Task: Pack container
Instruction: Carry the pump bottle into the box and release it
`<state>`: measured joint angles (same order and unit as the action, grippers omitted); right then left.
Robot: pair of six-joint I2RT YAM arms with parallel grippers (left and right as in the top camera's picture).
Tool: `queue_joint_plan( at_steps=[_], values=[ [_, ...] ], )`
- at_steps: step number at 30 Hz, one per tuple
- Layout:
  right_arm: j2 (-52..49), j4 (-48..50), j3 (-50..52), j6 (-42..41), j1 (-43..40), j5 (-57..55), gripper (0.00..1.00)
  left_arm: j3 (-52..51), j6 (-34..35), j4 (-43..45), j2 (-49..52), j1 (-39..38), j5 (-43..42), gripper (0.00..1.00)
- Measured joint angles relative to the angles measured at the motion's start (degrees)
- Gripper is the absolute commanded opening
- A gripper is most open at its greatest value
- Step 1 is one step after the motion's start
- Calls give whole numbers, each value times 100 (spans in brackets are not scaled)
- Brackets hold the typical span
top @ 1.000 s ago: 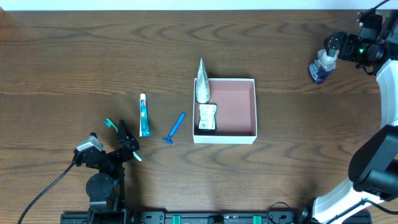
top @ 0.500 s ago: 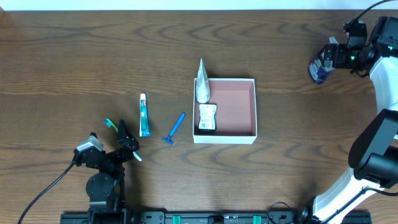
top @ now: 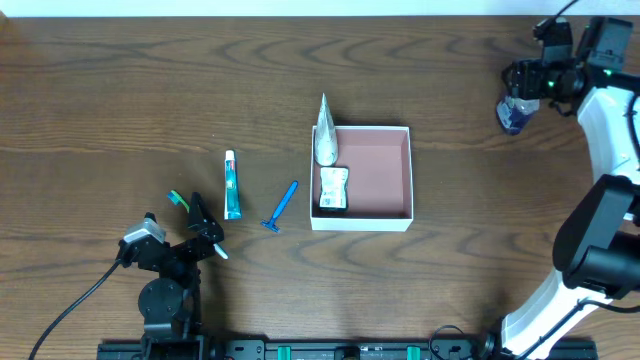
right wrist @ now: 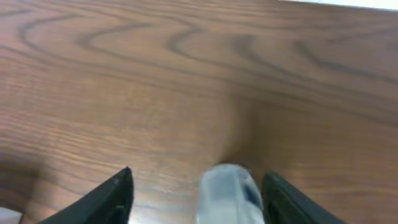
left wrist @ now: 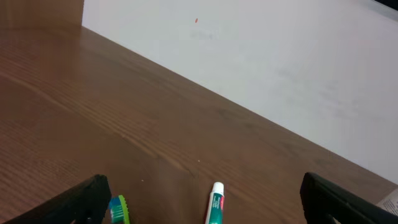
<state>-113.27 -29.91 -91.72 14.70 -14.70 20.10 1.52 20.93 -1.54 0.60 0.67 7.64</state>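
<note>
The container [top: 410, 170], a shallow white-walled box with a pinkish-brown inside, sits mid-table. It holds a silver tube [top: 324, 135] leaning over its back wall and a small packet [top: 333, 188]. My right gripper [top: 522, 86] hovers at the far right over a small clear bottle [top: 511, 116] with blue liquid. In the right wrist view the bottle [right wrist: 227, 194] stands between the open jaws of the right gripper [right wrist: 198, 175], near the right finger, with a gap on the left. My left gripper [top: 203, 226] rests open at the front left, nothing held.
A toothpaste tube [top: 232, 186], a blue razor [top: 282, 206] and a green toothbrush [top: 178, 199] lie left of the container. In the left wrist view the toothpaste [left wrist: 216, 206] lies between the jaws of the left gripper [left wrist: 203, 182], and the toothbrush head [left wrist: 118, 209] by the left finger.
My right arm has swung round above the bottle and its jaws have narrowed about it. The left arm and the other items have not moved.
</note>
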Motion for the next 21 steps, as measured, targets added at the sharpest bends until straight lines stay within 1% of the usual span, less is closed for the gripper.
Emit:
queue_joint_plan(
  at_steps=[3,7,14,16,21],
  values=[
    [0,20,0,4,81,-31,54,0,0,2,0,0,-2,98],
    [0,15,0,-39,98,-175,44,0,0,2,0,0,0,98],
    [-2,-20,0,-63,101,-455,18,0,0,2,0,0,-2,98],
    [-15,-22,0,-90,98,-505,13,0,0,2,0,0,0,98],
    [-15,-20,0,-98,107,-505,10,0,0,2,0,0,0,98]
  ],
)
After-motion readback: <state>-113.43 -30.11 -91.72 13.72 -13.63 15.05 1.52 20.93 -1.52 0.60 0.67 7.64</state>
